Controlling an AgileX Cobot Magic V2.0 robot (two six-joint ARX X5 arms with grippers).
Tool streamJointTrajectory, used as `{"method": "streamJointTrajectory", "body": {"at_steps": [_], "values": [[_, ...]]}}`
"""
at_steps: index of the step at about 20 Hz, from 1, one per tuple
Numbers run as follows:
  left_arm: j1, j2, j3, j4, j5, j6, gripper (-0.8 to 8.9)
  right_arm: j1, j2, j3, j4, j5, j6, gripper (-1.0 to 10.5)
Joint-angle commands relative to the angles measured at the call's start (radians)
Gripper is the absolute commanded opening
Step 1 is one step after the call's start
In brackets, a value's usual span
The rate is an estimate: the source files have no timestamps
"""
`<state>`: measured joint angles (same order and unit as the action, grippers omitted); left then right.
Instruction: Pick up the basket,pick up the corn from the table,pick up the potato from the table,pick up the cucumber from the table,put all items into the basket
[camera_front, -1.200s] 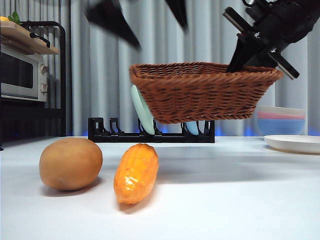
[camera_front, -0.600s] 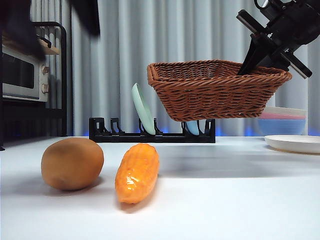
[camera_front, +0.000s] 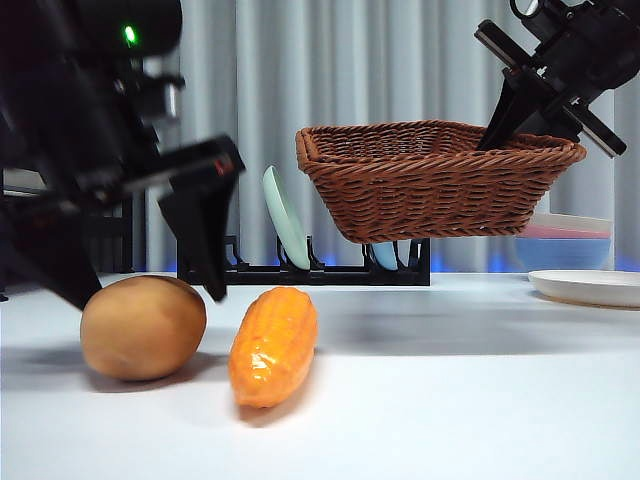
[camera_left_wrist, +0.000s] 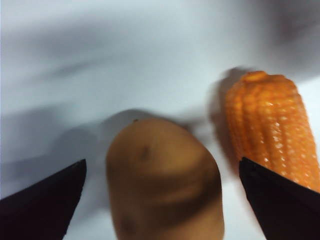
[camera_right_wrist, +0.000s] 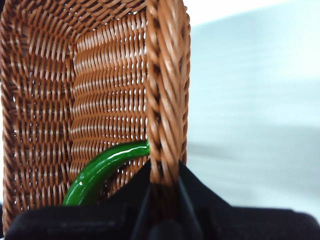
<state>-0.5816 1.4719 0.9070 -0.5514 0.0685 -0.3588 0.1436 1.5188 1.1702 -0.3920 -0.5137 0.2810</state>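
Left tool, jaws wide open, straddles the potato on the desk; smooth, rounded, probably firm, it seems best gripped across its middle. Right tool clamps the raised basket by its rim.

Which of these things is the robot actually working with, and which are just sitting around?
In use: dark-brown woven wicker basket, glossy green cucumber inside it, tan rounded potato.
Lying about: black dish rack, pale green plate, white plate, orange ridged corn.
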Motion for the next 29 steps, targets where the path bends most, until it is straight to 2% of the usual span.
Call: {"method": "streamJointTrajectory", "body": {"at_steps": [1, 2, 4, 5, 9, 11, 13, 15, 17, 19, 22, 24, 26, 29], "values": [[0.002, 0.045, -0.006, 0.003, 0.011, 0.017, 5.91, 0.0, 0.002, 0.008, 0.016, -0.012, 0.013, -0.1], [0.001, 0.054, -0.006, -0.004, 0.009, 0.019, 5.18, 0.0, 0.002, 0.008, 0.016, -0.012, 0.013, -0.1], [-0.001, 0.058, -0.006, -0.017, 0.005, 0.065, 0.71, 0.0, 0.002, 0.008, 0.016, -0.011, 0.014, -0.1], [-0.002, 0.058, -0.006, -0.021, 0.002, 0.08, 0.01, 0.0, 0.002, 0.008, 0.016, -0.011, 0.014, -0.1], [-0.003, -0.03, -0.006, -0.094, 0.01, 0.094, -0.08, 0.002, 0.002, 0.008, 0.013, -0.011, 0.014, -0.1], [-0.033, -0.172, -0.003, -0.164, 0.028, 0.091, -0.08, 0.01, 0.002, 0.008, 0.001, -0.01, 0.013, -0.1], [-0.075, -0.37, 0.002, -0.193, 0.04, 0.036, -0.08, 0.024, 0.002, 0.008, -0.006, -0.008, 0.007, -0.1], [-0.106, -0.497, 0.017, -0.102, 0.035, -0.016, -0.08, 0.046, 0.002, 0.008, -0.005, -0.008, 0.007, -0.1], [-0.115, -0.522, 0.064, 0.021, 0.03, -0.027, -0.08, 0.081, 0.002, 0.008, -0.006, -0.008, 0.01, -0.1], [-0.111, -0.449, 0.133, 0.075, -0.013, 0.002, -0.08, 0.119, 0.002, 0.008, -0.006, -0.008, 0.01, -0.1], [-0.098, -0.231, 0.293, 0.072, -0.042, 0.103, -0.08, 0.177, 0.002, 0.008, -0.008, -0.008, 0.011, -0.1], [-0.089, -0.077, 0.406, 0.045, -0.049, 0.156, -0.08, 0.205, 0.002, 0.008, -0.011, -0.007, 0.018, -0.1], [-0.089, 0.063, 0.51, -0.024, -0.111, 0.186, -0.08, 0.213, 0.002, 0.008, -0.018, -0.007, 0.018, -0.1], [-0.084, 0.18, 0.582, -0.079, -0.146, 0.23, 0.3, 0.213, 0.002, 0.008, -0.035, -0.004, 0.017, -0.1]]}}
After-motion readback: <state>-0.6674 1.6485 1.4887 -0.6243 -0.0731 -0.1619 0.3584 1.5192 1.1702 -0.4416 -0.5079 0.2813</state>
